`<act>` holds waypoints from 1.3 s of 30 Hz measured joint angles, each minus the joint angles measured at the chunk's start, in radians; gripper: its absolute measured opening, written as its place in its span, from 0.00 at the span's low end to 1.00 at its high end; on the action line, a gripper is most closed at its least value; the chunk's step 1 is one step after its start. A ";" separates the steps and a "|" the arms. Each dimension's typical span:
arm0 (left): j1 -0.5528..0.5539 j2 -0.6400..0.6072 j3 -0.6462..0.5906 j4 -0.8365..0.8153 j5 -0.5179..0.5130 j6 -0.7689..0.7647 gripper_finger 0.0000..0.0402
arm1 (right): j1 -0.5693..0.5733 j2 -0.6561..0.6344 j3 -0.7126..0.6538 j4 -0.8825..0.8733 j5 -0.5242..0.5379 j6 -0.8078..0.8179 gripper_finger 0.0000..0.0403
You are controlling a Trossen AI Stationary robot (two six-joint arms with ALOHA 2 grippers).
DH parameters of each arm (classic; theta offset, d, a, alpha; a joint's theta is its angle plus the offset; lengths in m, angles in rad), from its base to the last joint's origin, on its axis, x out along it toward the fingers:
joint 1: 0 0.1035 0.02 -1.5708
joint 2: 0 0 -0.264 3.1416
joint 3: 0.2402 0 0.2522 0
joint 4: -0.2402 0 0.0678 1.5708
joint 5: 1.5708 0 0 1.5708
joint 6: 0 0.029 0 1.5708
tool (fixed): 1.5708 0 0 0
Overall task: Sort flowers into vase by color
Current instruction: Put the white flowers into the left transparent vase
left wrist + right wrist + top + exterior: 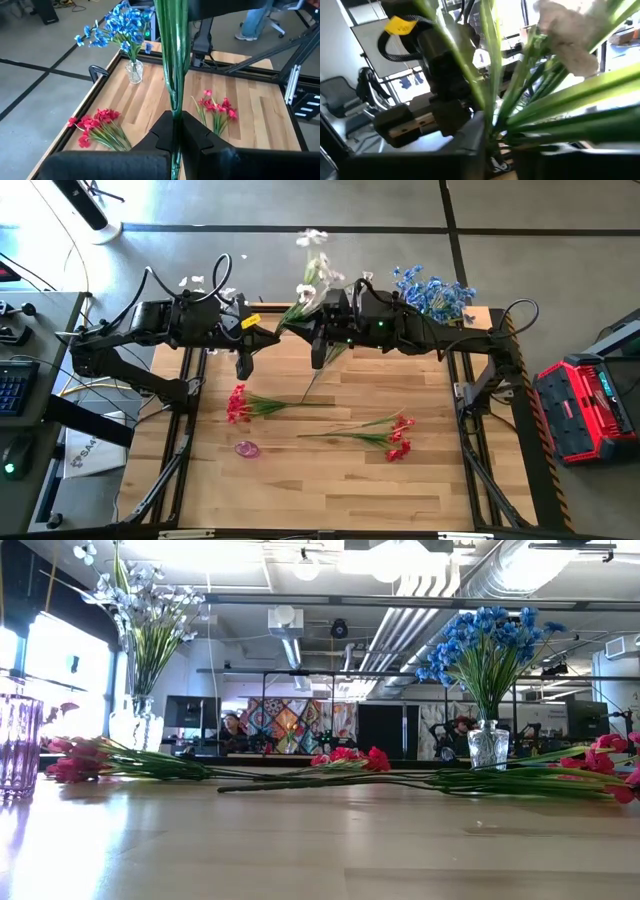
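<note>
Red flowers (240, 404) lying, blue flowers (432, 290) vased

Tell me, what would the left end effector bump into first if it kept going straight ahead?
Probably the right arm. The left end effector is shut on the stems of the white flowers, which run straight ahead to that arm. Depth is hard to judge.

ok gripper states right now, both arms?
Left gripper: shut on the white flower bunch's stems, above mid-table.
Right gripper: closing on the same bunch's stems, beside the left.
</note>
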 joint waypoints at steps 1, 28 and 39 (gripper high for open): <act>-0.001 0.000 0.000 -0.002 0.005 0.000 0.00 | 0.000 0.000 0.000 -0.004 0.000 -0.016 0.06; 0.002 0.131 0.001 0.047 0.047 -0.078 0.42 | -0.060 0.001 -0.001 -0.254 -0.239 -0.091 0.00; 0.008 0.128 0.001 0.072 0.032 -0.088 0.03 | -0.066 -0.001 0.000 -0.270 -0.261 -0.137 0.02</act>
